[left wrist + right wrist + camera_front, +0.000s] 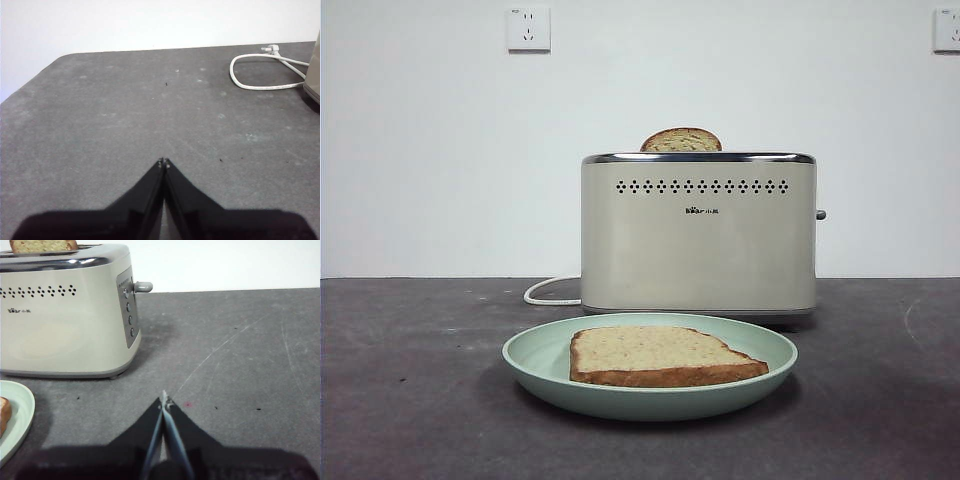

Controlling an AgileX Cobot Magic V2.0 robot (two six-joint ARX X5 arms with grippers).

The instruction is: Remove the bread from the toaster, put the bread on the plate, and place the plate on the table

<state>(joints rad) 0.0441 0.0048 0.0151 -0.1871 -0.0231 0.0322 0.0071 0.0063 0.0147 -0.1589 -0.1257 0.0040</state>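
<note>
I see the bread [660,355] lying flat on the plate [535,358], which rests on the table [410,400] just in front of the toaster [698,235]. A second slice [681,141] remains slotted. Left gripper [163,161] and right gripper [164,399] idle, clenched empty. The task looks finished.

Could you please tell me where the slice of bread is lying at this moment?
The bread lies flat on the plate, front view centre, on the table before the toaster.
</note>
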